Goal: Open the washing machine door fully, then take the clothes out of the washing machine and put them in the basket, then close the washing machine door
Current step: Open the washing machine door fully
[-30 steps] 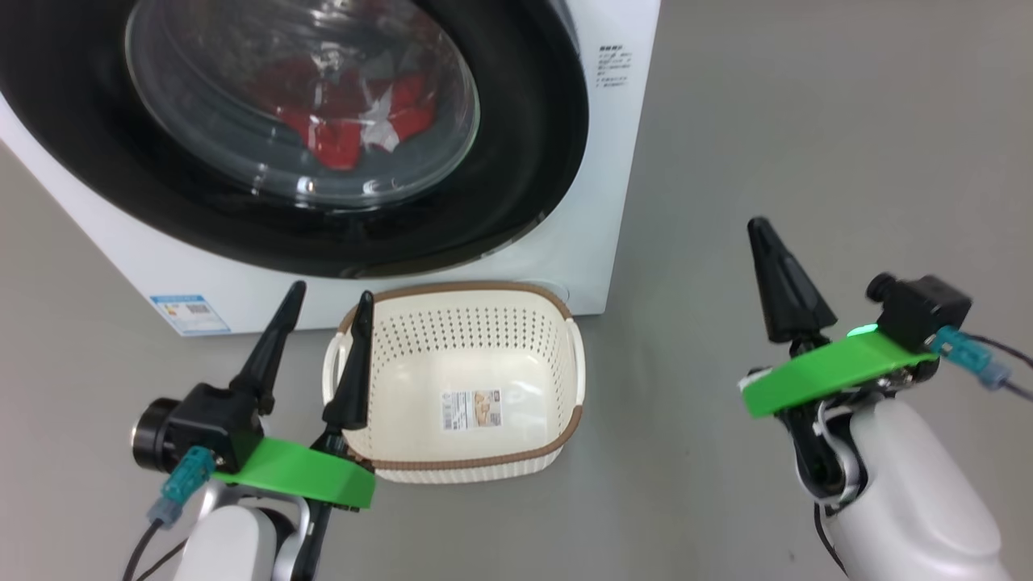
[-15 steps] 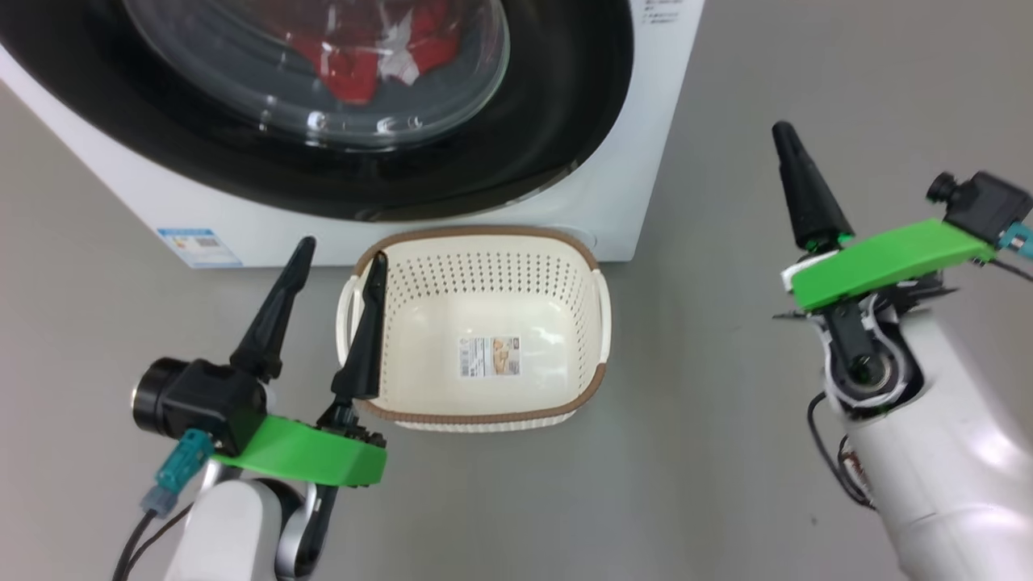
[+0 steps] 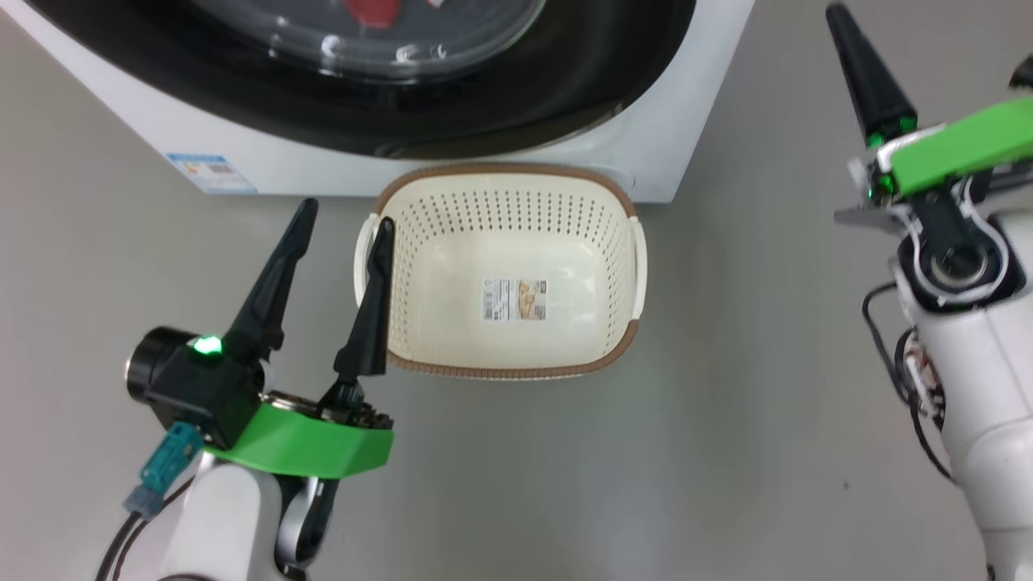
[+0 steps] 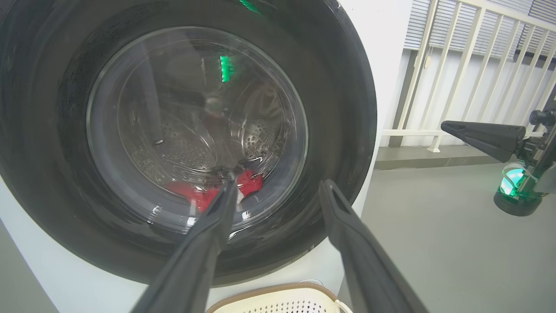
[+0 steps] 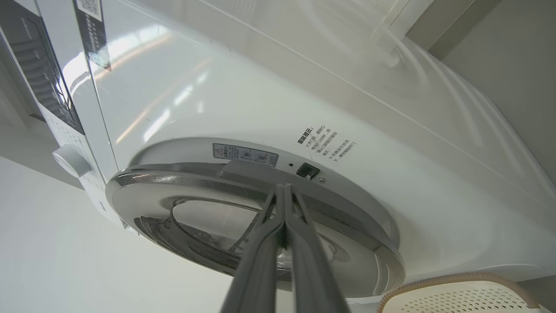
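My left pincer [image 3: 347,211] is nearest me, its two fingers spread wide with nothing between them, pointing at the washing machine. In the head view its right finger crosses the basket's left handle; I cannot tell whether they touch. The basket [image 3: 500,171] stands open side up on the grey floor [image 3: 726,444]. Its long axis runs left to right along the machine's front, with a handle on each short end and a sticker [image 3: 516,298] on its bare bottom. Its far long side sits just beside the machine's foot. Off to my right, well apart from the basket, my right pincer [image 3: 839,16] has its fingers pressed together on nothing, aimed at the door's edge. Beyond is the white washing machine [image 3: 662,121], its round door [image 3: 565,89] facing me. The red clothes [image 4: 195,193] lie low in the drum behind the glass.
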Robot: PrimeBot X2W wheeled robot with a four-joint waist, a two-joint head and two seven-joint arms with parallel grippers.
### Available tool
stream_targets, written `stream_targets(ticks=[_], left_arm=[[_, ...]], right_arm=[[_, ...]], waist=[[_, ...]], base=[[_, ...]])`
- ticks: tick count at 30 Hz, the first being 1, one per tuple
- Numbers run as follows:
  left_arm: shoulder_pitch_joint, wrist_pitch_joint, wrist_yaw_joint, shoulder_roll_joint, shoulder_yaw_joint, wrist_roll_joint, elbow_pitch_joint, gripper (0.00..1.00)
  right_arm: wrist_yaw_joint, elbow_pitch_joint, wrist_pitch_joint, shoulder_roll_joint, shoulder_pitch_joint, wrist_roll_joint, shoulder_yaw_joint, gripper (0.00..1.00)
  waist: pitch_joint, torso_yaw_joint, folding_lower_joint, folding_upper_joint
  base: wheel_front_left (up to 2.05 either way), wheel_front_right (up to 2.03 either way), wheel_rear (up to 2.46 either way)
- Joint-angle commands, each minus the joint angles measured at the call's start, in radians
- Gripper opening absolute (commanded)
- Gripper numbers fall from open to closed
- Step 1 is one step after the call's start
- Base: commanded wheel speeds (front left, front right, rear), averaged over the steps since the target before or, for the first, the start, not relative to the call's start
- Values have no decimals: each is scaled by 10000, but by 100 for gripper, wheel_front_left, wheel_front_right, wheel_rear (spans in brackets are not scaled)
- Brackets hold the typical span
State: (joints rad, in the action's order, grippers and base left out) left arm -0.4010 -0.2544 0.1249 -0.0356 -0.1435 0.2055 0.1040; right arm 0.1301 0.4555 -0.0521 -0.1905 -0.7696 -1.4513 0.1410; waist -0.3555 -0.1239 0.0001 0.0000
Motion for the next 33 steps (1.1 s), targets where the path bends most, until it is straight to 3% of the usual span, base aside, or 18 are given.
stream_targets(ticks=[1,17,33], left_arm=[[-263,-74,58,-165,253,88,-345,100],[-613,-74,58,-182,15,-238,-671,100],[-895,-74,58,-153,-157,-134,-756,100]], right_arm=[[6,-225,-196,31,-378,-248,74,0],[6,714,-3079,81,-2938,-2553,-481,0],[6,1774,-4395,-96,-4592,-2513,-331,0]], waist=[[-382,-159,0,0],[-1628,-534,-1,0],[-2353,-841,-1,0]], base=[[0,0,0],[0,0,0],[0,0,0]])
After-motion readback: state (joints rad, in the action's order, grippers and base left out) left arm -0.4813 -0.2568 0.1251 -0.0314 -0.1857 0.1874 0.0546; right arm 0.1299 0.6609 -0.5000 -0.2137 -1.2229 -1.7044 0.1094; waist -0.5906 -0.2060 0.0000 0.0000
